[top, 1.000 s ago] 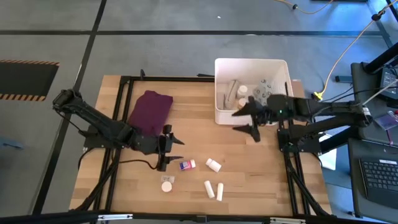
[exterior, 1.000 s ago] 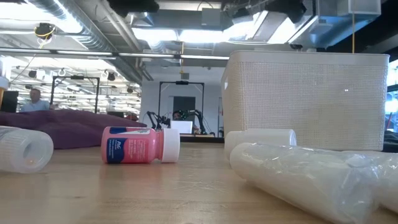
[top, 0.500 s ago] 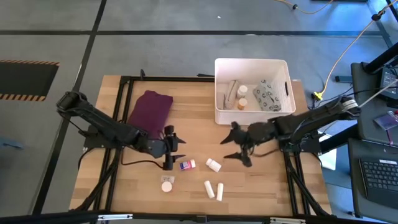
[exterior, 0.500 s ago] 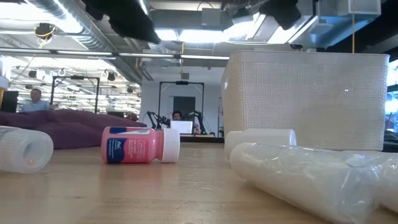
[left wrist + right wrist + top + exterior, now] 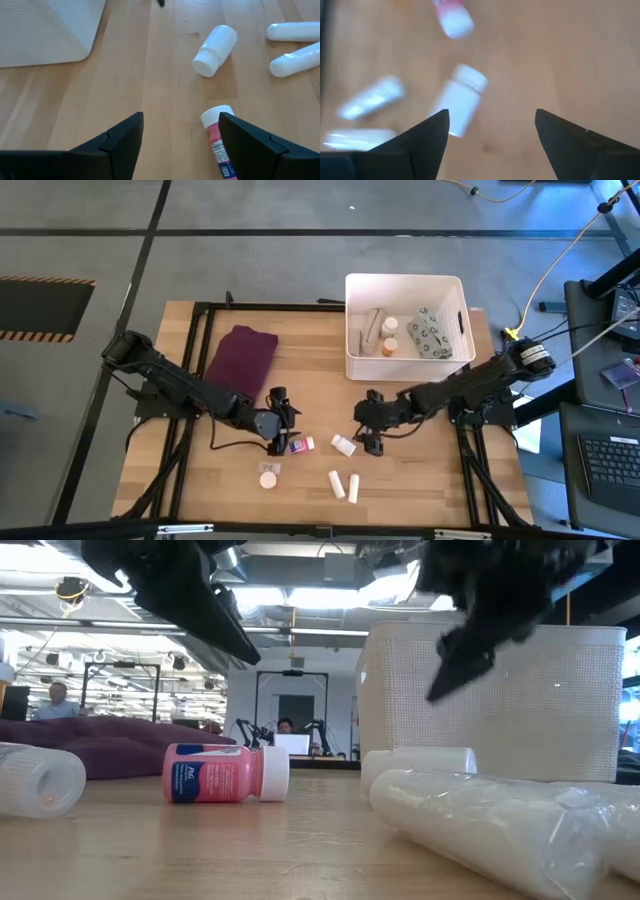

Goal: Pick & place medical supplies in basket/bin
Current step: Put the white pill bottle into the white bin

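Note:
A pink bottle (image 5: 300, 445) with a white cap and a white pill bottle (image 5: 344, 445) lie on their sides on the wooden table. Two white tubes (image 5: 344, 485) and a round white container (image 5: 268, 477) lie nearer the front edge. My left gripper (image 5: 281, 420) hangs open just above and left of the pink bottle (image 5: 218, 145). My right gripper (image 5: 369, 432) hangs open just right of the white bottle (image 5: 461, 100), above it. The white basket (image 5: 405, 290) at the far right holds a grey patterned pouch (image 5: 430, 335) and several small items.
A folded purple cloth (image 5: 243, 360) lies at the far left of the table. The basket's wall (image 5: 490, 700) rises behind the white bottle (image 5: 420, 762) in the low view. Bare wood lies between the cloth and the basket.
My right gripper has come away from the basket's near wall, going down and toward the table's near left, tipping downward, to just beside the white bottle. My left gripper has sunk and gone a little right toward the pink bottle. Both stay open. No object has moved.

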Controlling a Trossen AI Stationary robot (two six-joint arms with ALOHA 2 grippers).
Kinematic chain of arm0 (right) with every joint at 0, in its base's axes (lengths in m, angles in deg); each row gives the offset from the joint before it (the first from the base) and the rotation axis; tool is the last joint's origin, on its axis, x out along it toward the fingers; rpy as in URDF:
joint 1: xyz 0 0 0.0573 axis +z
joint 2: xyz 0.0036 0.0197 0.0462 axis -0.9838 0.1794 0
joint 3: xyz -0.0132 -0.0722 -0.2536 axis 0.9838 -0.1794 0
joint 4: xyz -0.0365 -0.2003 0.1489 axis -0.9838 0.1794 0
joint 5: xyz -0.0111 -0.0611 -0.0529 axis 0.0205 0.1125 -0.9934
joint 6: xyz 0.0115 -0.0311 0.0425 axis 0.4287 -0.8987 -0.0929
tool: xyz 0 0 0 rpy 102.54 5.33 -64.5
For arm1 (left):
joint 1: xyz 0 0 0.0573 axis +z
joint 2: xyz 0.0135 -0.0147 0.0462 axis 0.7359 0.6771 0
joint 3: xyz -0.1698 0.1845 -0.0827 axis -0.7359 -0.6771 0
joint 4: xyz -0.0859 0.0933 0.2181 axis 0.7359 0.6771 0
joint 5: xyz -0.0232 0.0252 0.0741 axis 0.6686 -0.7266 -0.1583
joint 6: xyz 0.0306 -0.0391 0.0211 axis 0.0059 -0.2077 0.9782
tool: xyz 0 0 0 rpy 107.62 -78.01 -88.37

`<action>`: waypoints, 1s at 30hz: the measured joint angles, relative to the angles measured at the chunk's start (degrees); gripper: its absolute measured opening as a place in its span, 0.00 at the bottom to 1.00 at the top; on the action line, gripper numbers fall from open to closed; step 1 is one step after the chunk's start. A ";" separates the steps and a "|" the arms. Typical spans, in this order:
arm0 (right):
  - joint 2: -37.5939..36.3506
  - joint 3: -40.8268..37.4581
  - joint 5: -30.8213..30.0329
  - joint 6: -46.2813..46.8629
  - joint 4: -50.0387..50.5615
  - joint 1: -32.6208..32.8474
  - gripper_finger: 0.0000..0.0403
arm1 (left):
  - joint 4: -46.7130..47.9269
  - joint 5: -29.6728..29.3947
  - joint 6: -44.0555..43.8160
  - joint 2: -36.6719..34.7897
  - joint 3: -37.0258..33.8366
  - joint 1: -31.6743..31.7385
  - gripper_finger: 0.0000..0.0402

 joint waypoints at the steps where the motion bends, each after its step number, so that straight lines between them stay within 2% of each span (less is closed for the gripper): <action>1: 0.91 0.00 -0.82 -0.05 0.89 0.00 0.73 | -0.03 -0.18 0.00 0.00 0.00 0.00 0.62; 8: 7.45 0.00 -1.52 -0.43 1.19 0.11 0.73 | -4.30 -2.68 -0.37 1.24 0.00 0.38 0.62; 19: 11.97 0.02 -1.69 0.08 -0.97 0.11 0.73 | -22.57 7.75 1.31 13.21 0.00 3.36 0.62; 24: 11.97 0.02 -1.71 1.05 -1.99 0.64 0.73 | -32.13 8.86 1.31 19.41 0.00 3.40 0.62; 30: 11.97 0.02 -1.69 1.67 -3.09 1.65 0.73 | -34.51 8.70 1.29 25.45 2.41 3.43 0.62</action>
